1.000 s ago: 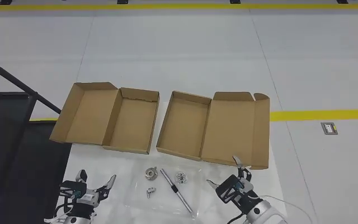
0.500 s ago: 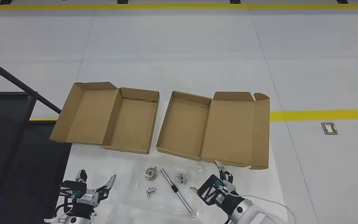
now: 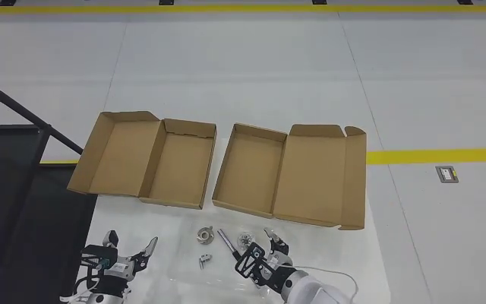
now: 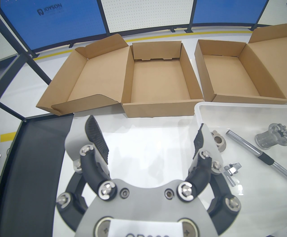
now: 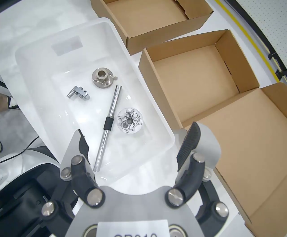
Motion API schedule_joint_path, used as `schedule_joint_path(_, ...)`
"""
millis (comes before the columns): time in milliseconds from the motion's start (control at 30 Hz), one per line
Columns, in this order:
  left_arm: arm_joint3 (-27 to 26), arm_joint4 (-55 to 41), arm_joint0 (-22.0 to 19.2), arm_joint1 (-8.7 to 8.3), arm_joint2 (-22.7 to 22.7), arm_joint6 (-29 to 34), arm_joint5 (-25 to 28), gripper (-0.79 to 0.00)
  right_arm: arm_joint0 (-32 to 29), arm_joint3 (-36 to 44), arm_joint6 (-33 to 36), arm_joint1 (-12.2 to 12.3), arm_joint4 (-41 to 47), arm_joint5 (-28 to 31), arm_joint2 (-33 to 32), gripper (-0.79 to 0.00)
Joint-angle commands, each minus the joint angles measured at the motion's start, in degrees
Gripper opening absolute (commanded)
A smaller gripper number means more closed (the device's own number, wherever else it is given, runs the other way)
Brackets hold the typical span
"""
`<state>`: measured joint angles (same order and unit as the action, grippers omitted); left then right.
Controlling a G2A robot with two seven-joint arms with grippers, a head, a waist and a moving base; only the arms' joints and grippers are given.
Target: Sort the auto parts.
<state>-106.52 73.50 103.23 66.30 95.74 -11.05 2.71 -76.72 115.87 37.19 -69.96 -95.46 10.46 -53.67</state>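
— Tray contents?
— The clear tray on the worktop holds bright metal parts: flange, bracket, slotted hub, and a rod with a black sleeve.
— Pincers?
— Left pincer and right pincer are spread wide, gripping nothing.

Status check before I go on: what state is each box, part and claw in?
Left box, open, empty.
Right box, open, empty.
Tray, holds four parts.
Rod, lying flat in tray.
Flange, in tray.
Hub, in tray.
Bracket, in tray.
Left claw, open, empty.
Right claw, open, empty, above tray.
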Motion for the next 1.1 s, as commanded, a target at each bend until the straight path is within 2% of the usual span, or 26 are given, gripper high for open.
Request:
schedule_joint_path(0, 0.0, 0.0, 0.0, 0.0, 0.0, 0.0, 0.0, 0.0, 0.0, 0.2, -0.6, 0.0, -0.2, 0.4, 0.2, 0.0)
schedule_joint_path(67, 0.0, 0.0, 0.0, 0.0, 0.0, 0.0, 0.0, 0.0, -0.6, 0.0, -5.4, 0.2, -3.8, 4.6, 2.5, 0.0)
schedule_joint_path(167, 0.0, 0.0, 0.0, 0.0, 0.0, 0.0, 0.0, 0.0, -0.1, -1.7, -6.9, -0.2, -4.9, 5.1, 4.8, 0.0)
schedule_joint_path(267, 0.0, 0.0, 0.0, 0.0, 0.0, 0.0, 0.0, 0.0, 2.4, -3.4, -3.5, -1.4, -2.4, 3.9, 7.6, 0.0)
schedule_joint_path(433, 0.0, 0.0, 0.0, 0.0, 0.0, 0.0, 0.0, 0.0, 8.8, -7.1, 10.7, -4.4, 2.1, -3.0, 11.9, 0.0)
schedule_joint_path(600, 0.0, 0.0, 0.0, 0.0, 0.0, 0.0, 0.0, 0.0, 14.0, -12.7, 16.8, -7.0, 5.2, -8.2, 14.3, 0.0)
schedule_joint_path(700, 0.0, 0.0, 0.0, 0.0, 0.0, 0.0, 0.0, 0.0, 16.0, -15.6, 18.5, -8.1, 5.7, -10.7, 14.9, 0.0)
schedule_joint_path(1067, 0.0, 0.0, 0.0, 0.0, 0.0, 0.0, 0.0, 0.0, 18.6, -23.6, 16.6, -10.2, 11.7, -13.7, 12.5, 0.0)
